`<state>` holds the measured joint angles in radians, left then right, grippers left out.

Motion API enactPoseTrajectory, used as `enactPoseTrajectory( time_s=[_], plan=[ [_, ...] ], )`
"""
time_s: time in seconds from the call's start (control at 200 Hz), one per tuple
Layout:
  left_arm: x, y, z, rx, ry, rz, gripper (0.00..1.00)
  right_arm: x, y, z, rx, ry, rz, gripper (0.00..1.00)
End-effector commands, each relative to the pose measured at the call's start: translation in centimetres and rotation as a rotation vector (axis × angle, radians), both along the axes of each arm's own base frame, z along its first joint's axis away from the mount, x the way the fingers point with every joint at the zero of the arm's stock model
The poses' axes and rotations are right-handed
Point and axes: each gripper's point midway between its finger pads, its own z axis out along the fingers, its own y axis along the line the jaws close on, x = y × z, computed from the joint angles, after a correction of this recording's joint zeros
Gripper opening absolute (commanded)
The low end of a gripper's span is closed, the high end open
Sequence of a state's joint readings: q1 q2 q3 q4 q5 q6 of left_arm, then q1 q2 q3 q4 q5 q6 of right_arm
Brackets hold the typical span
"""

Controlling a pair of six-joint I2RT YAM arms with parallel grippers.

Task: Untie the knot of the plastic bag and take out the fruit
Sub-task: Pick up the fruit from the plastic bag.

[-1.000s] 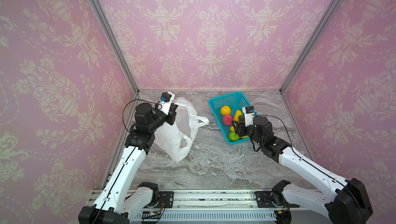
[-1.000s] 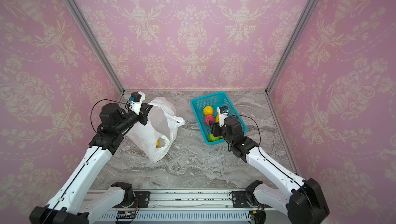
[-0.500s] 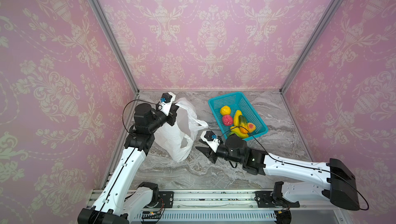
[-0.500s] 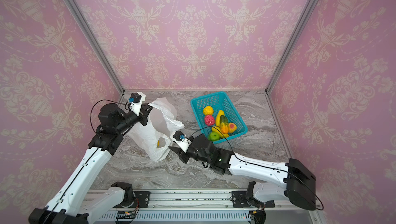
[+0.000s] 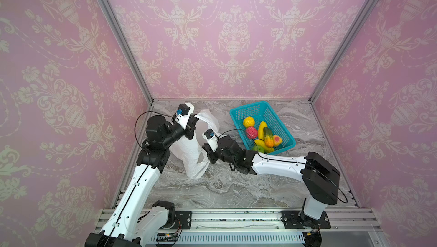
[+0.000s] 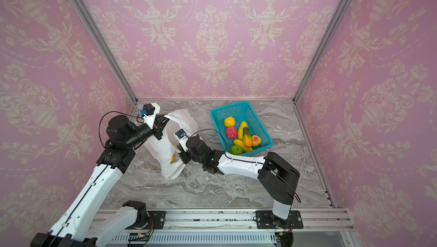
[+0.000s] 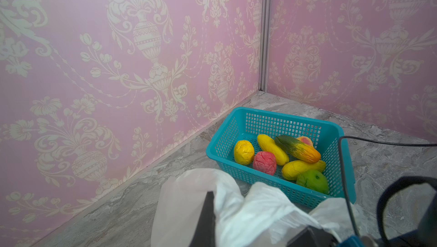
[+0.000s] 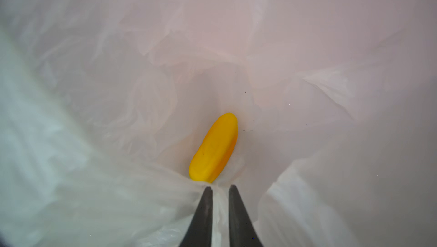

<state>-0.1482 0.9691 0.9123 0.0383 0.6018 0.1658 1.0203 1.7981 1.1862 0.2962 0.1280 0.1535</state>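
Observation:
The white plastic bag (image 5: 191, 153) (image 6: 163, 148) hangs open at the left. My left gripper (image 5: 194, 124) (image 6: 162, 121) (image 7: 255, 224) is shut on its upper edge and holds it up. My right gripper (image 5: 207, 156) (image 6: 180, 157) (image 8: 220, 187) reaches into the bag's mouth. Its jaws are nearly together, with a fold of the bag's plastic between them. A yellow fruit (image 8: 215, 148) (image 6: 173, 158) lies inside the bag just beyond the fingertips. Several more fruit (image 5: 262, 134) (image 7: 283, 156) lie in the basket. No knot shows.
The teal basket (image 5: 248, 106) (image 6: 227, 106) (image 7: 260, 179) stands on the marble floor at the back right, near my right arm's elbow. Pink patterned walls close in the left, back and right sides. The right arm's black cable (image 5: 234, 130) arcs over toward the basket.
My right arm swung from over the basket across to the bag, and its jaws narrowed inside the bag's mouth. The left arm kept holding the bag up.

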Motion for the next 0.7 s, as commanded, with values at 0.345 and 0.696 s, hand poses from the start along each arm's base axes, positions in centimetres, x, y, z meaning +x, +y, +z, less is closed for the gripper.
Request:
enactPoseTrajectory(
  time_s=[0.345,0.696],
  plan=[
    [-0.7,-0.5,0.6,-0.01,-0.024,-0.03,0.0,0.8,3.8,-2.8,-0.056,0.078,-0.042,0.41],
    [-0.6,-0.3,0.5,-0.008,-0.02,-0.018,0.0,1.4,7.3,-8.4,-0.116,0.216,-0.078,0.76]
  ],
)
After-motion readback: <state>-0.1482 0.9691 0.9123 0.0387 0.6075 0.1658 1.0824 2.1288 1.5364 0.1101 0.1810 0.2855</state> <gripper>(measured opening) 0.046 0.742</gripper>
